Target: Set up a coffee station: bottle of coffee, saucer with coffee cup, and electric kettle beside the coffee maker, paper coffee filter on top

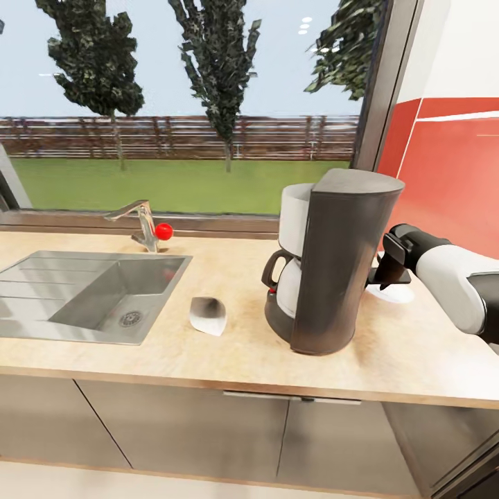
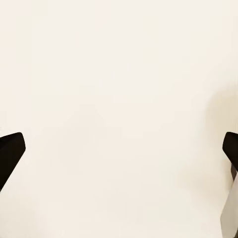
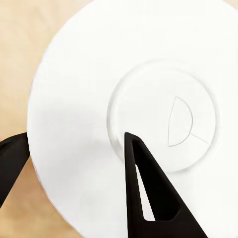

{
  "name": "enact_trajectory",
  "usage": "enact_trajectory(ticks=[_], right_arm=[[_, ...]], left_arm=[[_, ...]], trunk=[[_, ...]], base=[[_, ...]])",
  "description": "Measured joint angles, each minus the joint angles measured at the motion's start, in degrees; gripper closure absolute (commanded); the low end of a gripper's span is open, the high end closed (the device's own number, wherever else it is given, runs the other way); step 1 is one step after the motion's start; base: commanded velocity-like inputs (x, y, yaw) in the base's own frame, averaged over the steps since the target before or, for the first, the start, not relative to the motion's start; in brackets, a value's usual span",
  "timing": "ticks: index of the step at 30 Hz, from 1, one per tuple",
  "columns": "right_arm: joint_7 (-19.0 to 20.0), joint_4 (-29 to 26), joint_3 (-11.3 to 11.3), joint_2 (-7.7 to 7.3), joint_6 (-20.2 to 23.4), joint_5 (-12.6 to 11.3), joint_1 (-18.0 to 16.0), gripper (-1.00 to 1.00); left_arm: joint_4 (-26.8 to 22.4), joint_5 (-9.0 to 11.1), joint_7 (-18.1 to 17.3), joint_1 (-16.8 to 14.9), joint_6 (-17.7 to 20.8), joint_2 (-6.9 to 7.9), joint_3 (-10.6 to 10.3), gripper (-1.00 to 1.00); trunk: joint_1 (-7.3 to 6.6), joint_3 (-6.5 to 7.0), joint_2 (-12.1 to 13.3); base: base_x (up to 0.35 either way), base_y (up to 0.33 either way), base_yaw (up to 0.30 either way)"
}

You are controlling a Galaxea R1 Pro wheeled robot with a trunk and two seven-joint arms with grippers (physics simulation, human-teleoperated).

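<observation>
Beside coffee maker [image 1: 339,263], round white saucer [image 3: 124,114] flat on countertop [image 1: 208,346]; right pincer [image 3: 74,163] open, astride rim.

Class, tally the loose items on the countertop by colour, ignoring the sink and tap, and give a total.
Dark grey: 1, the coffee maker
White: 2, the filter and the saucer
Total: 3
</observation>
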Motion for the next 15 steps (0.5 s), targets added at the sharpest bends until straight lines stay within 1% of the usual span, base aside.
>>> enact_trajectory(ticks=[15], right_arm=[[0.00,0.00,0.00,0.00,0.07,-0.01,0.07,1.00]], left_arm=[[0.00,0.04,0.00,0.00,0.10,0.00,-0.03,-1.00]], trunk=[[3.30,-2.69,-6.02]], base=[[0.000,0.000,0.000]])
